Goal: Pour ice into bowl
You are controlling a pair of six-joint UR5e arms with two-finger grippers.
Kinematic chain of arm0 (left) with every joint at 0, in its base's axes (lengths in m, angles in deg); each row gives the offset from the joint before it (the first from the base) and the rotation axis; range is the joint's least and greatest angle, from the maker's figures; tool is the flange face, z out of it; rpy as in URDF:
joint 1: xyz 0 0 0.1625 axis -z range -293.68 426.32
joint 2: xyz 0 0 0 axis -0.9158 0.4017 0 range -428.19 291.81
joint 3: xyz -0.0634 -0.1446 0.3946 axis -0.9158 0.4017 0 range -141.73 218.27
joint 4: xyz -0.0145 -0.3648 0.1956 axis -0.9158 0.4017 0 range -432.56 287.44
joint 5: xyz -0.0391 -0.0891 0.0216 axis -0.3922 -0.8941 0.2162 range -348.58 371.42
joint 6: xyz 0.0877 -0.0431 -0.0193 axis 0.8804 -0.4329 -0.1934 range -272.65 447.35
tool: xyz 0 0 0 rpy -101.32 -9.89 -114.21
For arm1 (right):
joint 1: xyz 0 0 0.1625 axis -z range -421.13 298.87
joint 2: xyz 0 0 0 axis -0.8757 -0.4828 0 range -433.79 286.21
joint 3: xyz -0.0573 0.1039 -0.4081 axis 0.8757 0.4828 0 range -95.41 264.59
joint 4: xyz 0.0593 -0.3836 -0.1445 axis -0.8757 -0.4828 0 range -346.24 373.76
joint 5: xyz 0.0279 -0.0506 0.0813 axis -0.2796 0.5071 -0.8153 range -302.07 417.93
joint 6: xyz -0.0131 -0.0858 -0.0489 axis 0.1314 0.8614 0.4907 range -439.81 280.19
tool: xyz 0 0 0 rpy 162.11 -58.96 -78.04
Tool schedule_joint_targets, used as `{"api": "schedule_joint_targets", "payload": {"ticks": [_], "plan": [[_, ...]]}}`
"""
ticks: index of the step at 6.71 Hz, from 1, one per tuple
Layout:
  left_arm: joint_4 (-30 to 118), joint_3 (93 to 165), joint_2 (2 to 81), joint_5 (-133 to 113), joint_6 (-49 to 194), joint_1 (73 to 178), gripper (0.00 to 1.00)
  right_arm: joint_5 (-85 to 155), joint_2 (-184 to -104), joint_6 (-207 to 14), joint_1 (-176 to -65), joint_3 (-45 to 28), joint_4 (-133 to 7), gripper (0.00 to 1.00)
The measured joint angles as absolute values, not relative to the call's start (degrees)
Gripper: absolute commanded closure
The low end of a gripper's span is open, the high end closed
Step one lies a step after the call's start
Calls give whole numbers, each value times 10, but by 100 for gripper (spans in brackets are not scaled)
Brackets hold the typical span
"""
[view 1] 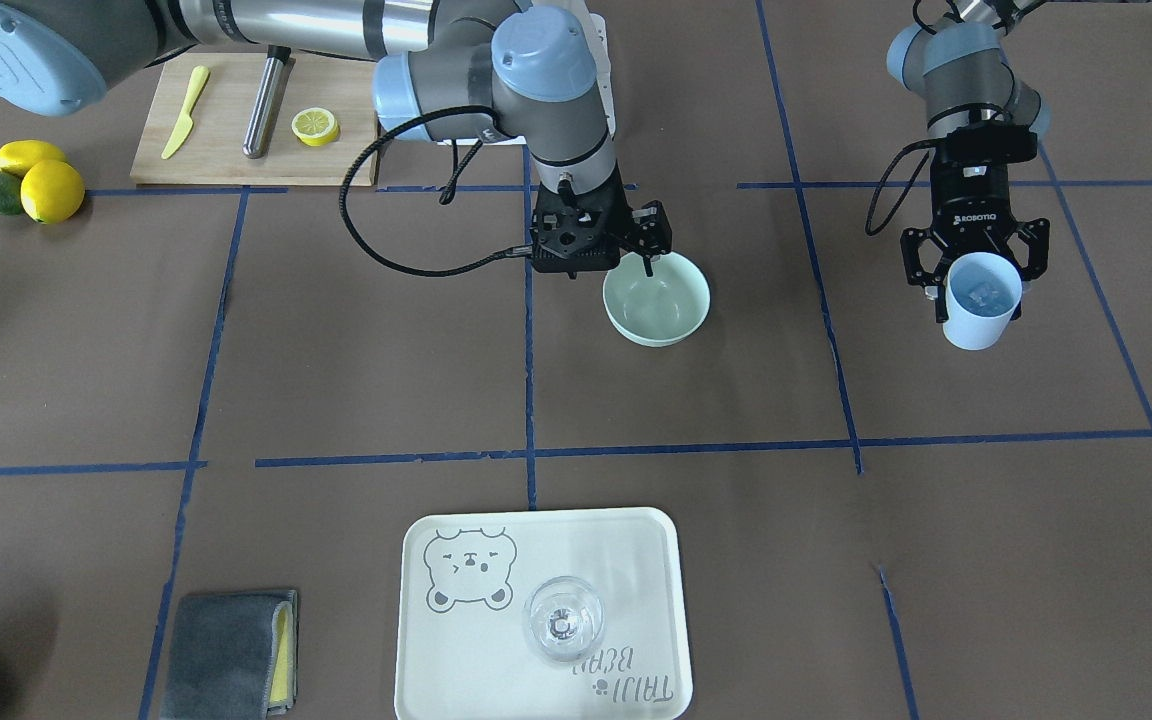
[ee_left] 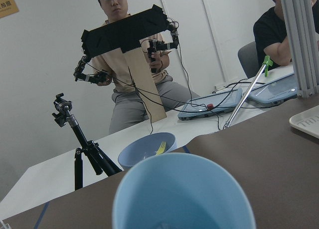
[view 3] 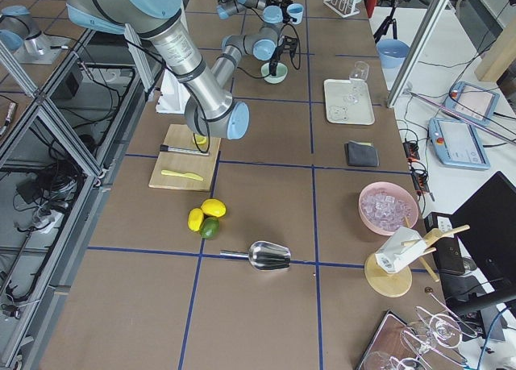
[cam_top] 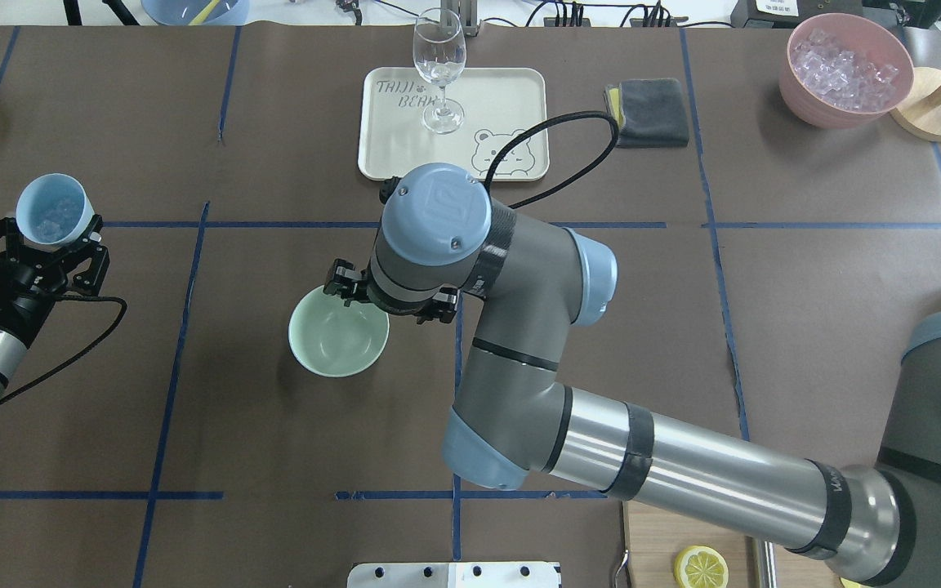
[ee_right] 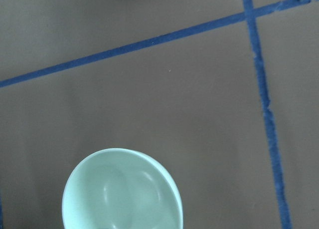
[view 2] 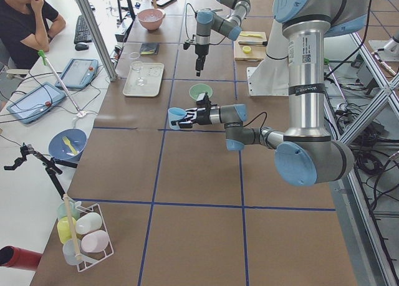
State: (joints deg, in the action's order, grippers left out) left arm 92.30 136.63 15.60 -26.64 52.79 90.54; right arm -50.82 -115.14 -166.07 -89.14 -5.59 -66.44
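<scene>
overhead exterior shows the left gripper (cam_top: 52, 233) clamped on a light blue cup (cam_top: 33, 196), 1 finger on each side of its wall. the cup stands about upright with its mouth facing up. the ice (cam_top: 50, 219) lies at the bottom of that cup as a few small glassy cubes, and the front-facing view shows them there too. the cup's rim fills the lower edge of the left wrist view.

the bowl (cam_top: 338, 336), pale mint green, stands on the brown table (cam_top: 274, 457). it is well apart from the cup, on the robot's right of it. its smooth inside shows at the bottom of the right wrist view.

the right gripper (view 1: 644, 258) hangs at the bowl's rim on the robot's side, pointing down. the wrist hides it from above and the front-facing view sees it side-on, but its jaws stand wide open. i cannot tell whether the 1 fingertip seen at the rim touches it.

on the far side of the table from the robot a cream tray (cam_top: 389, 147) bears an upright wine glass (cam_top: 439, 73). a folded grey cloth (cam_top: 652, 110) lies beside the tray. further to the robot's right a pink bowl (cam_top: 805, 106) is heaped with clear cubes. near the robot's base a wooden board (view 1: 226, 150) carries a lemon half (view 1: 316, 126) and a yellow knife (view 1: 184, 113).
</scene>
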Motion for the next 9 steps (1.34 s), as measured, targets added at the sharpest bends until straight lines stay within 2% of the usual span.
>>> {"api": "schedule_joint_targets", "payload": {"ticks": [2,4,6,9], "plan": [[855,1391,193,-266,525,888,100,-541,-1217,-1656,-930,-130,-679,0],[762,1420,226,-239,506,855,100,-557,-1267,-1633,-956,-163,-679,0],[661,1427,270,-190,491,810,100,-559,-1304,-1603,-966,-187,-674,0],[456,1432,303,-134,499,771,100,-558,-1320,-1591,-968,-192,-671,0]]}}
